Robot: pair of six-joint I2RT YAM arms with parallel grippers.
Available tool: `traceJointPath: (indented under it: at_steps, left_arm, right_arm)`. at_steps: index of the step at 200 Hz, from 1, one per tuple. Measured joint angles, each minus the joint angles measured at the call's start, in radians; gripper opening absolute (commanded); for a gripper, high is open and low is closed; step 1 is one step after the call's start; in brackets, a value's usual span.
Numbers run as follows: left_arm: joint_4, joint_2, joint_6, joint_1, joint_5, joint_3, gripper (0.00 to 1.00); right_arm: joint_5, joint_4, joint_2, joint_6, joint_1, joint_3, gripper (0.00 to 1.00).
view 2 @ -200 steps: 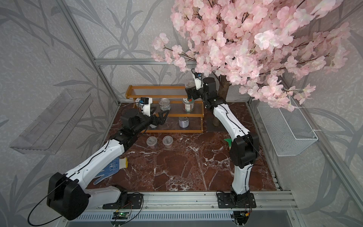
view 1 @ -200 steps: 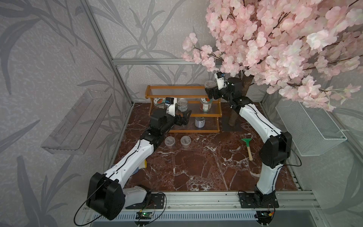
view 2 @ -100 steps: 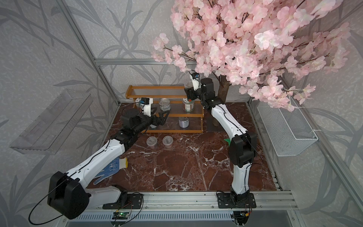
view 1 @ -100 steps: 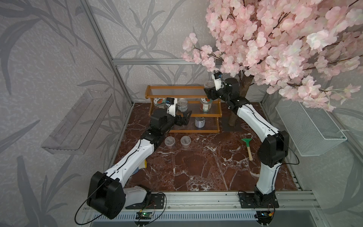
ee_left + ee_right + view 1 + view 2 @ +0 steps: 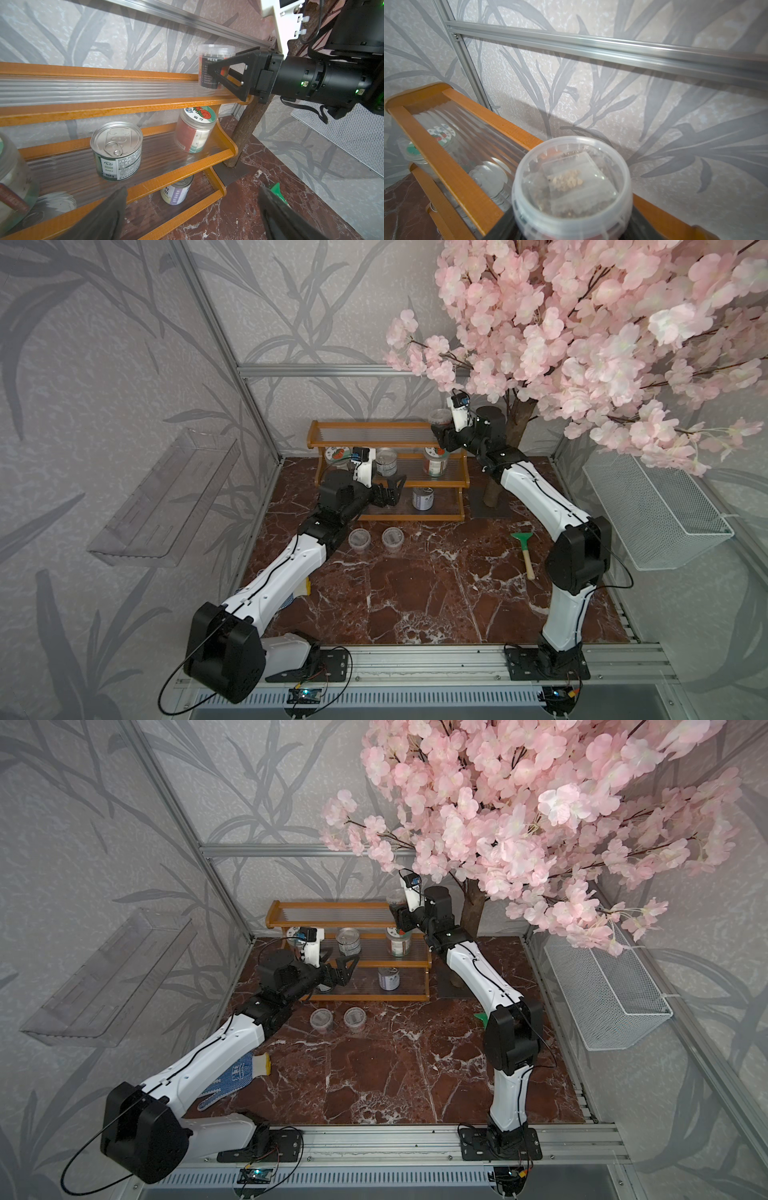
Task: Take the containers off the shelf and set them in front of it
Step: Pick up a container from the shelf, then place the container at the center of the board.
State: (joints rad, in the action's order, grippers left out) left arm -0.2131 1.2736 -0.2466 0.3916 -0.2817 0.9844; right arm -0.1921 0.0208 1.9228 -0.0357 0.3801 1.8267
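The orange-brown shelf (image 5: 374, 444) (image 5: 332, 925) stands at the back wall. My right gripper (image 5: 440, 433) (image 5: 571, 228) is shut on a clear lidded cup (image 5: 438, 416) (image 5: 212, 56) (image 5: 571, 187) at the top tier's right end. My left gripper (image 5: 395, 489) (image 5: 193, 209) hangs open before the middle tier, holding nothing. That tier carries a tin can (image 5: 386, 460) (image 5: 117, 149), a jar with a tomato on its lid and a second jar (image 5: 334, 454) at its left end. Another can (image 5: 423, 497) (image 5: 176, 192) sits on the bottom tier. Two clear cups (image 5: 359, 540) (image 5: 392, 537) stand on the floor in front.
A blossom tree's trunk (image 5: 498, 472) rises just right of the shelf, its branches above my right arm. A white wire basket (image 5: 656, 510) hangs on the right wall and a clear wall shelf (image 5: 166, 497) on the left. A green-headed tool (image 5: 524, 549) and a blue-dotted glove (image 5: 232, 1081) lie on the marble floor.
My right gripper has shifted slightly left and closed on the clear cup on the top tier. The left arm has not moved.
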Motion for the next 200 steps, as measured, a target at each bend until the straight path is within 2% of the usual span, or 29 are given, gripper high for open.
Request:
traceJointPath:
  at_steps: [98, 147, 200]
  left_arm:
    - [0.028, 0.006, 0.011, -0.008, 0.0, 0.0, 1.0]
    - [0.058, 0.006, 0.016, -0.03, -0.002, 0.0, 1.0]
    - [0.087, 0.006, 0.013, -0.055, -0.009, 0.0, 1.0]
  right_arm:
    - [-0.126, -0.178, -0.262, 0.023, 0.022, -0.314, 0.64]
    - [-0.227, -0.349, -0.425, 0.076, 0.04, -0.589, 0.64]
    - [-0.281, -0.48, -0.53, 0.099, 0.086, -0.895, 0.64]
